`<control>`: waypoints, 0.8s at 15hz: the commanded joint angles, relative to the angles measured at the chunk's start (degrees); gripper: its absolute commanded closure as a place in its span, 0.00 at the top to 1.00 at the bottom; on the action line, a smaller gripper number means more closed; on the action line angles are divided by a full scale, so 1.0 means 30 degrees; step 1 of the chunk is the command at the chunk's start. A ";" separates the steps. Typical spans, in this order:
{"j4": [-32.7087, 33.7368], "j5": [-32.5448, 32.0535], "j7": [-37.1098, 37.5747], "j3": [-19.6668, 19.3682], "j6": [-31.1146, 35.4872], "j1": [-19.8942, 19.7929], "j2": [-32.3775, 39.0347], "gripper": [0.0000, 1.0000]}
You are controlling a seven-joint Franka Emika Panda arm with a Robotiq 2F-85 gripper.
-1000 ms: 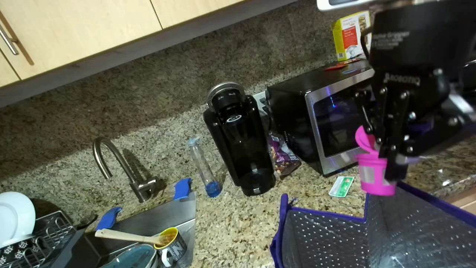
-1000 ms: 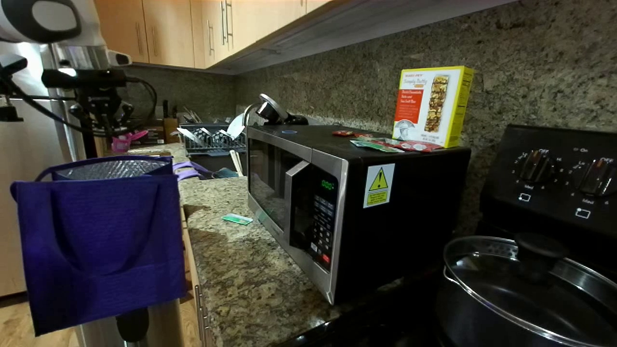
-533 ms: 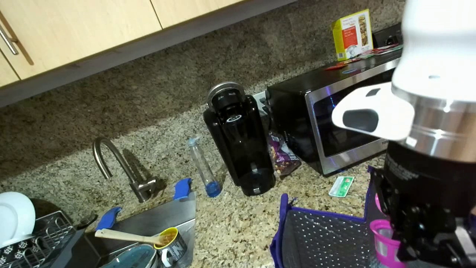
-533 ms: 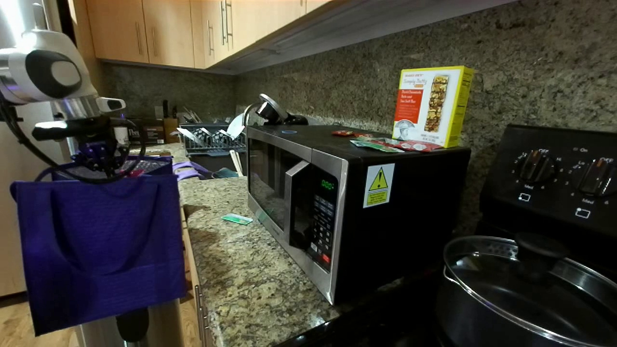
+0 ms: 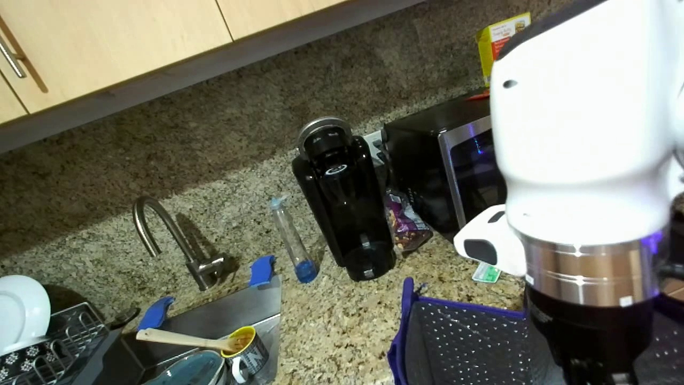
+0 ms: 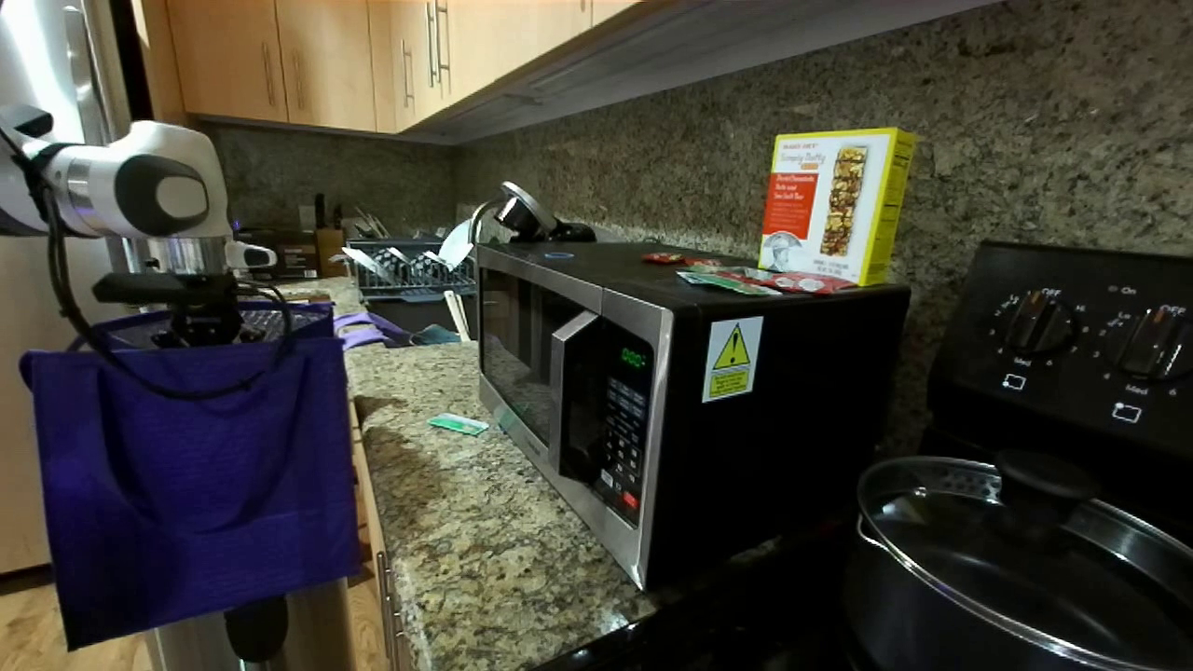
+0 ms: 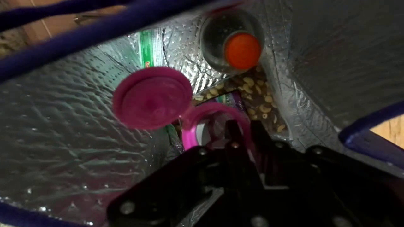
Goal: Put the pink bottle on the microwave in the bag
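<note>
Bottle [image 7: 189, 121]: pink, cup-shaped, lid [image 7: 153, 99] flopped open toward 10 o'clock in wrist view; inside bag [image 6: 196, 447], looks off the bottom.
Gripper [image 7: 245, 129]: pinching its wall — one finger [image 7: 233, 135] inside the rim [image 7: 216, 107].
Orange-capped container [image 7: 232, 44]: about 12 o'clock, steer clear.
Nut pack [image 7: 263, 97]: 2 o'clock, likely soft landing — lower there, spread gently, lift straight; rim may snag.

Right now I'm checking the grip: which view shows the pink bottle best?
The wrist view: looking into the bag, it shows the pink bottle, lid open, with the claw closed on its side. Neither exterior view shows any of it.
</note>
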 commanded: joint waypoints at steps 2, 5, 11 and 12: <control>0.1470 0.1557 -0.0765 0.0102 -0.0872 -0.0216 0.0741 0.51; 0.1507 0.2108 -0.0300 -0.0129 -0.0641 -0.0450 -0.0071 0.72; 0.1414 0.1162 0.2263 -0.1733 -0.1615 -0.0774 -0.3311 1.00; 0.1526 0.0971 0.2691 -0.2063 -0.2188 -0.0921 -0.3897 1.00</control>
